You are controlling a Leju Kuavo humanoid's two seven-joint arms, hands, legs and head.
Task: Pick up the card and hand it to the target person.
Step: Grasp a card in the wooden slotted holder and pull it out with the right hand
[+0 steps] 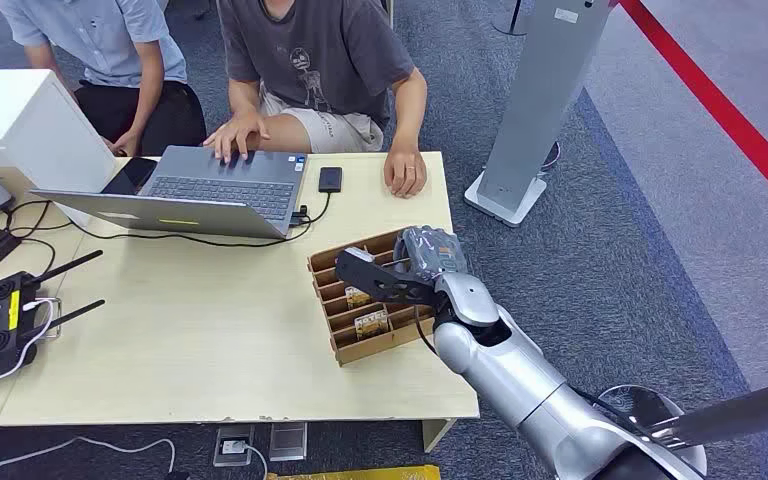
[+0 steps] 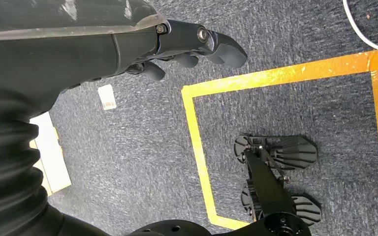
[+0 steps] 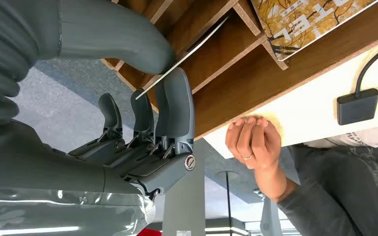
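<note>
Reaching over the far right part of the desk (image 1: 210, 340), the right hand (image 1: 415, 262) hangs above the wooden slotted box (image 1: 370, 342) in the head view, its dark wrist-camera bracket stretched across the box's upper compartments. Two cards with a yellow pattern stand in the box's nearer slots, one (image 1: 358, 296) in a middle compartment and one (image 1: 372, 322) in the slot just in front of it. Behind the box, a person in a dark shirt rests one hand (image 1: 405, 172) on the desk edge and the other on an open laptop (image 1: 215, 190), with a small black adapter box between them.

From the left wrist view, the left hand (image 2: 177, 46) hangs over grey carpet marked with yellow tape (image 2: 197, 147); its fingers are loosely curled and hold nothing.

Close up in the right wrist view, a thin white card (image 3: 187, 54) is seen edge-on, pinched between the thick grey thumb (image 3: 113, 37) and the darker fingers (image 3: 177, 108) of the right hand, so that hand grasps the card. The card's far end still lies inside a compartment of the wooden box (image 3: 236, 78). A patterned yellow card (image 3: 305, 19) sits in a neighbouring compartment. The person's hand (image 3: 251, 142) rests on the desk edge just beyond the box, near the adapter box.
</note>
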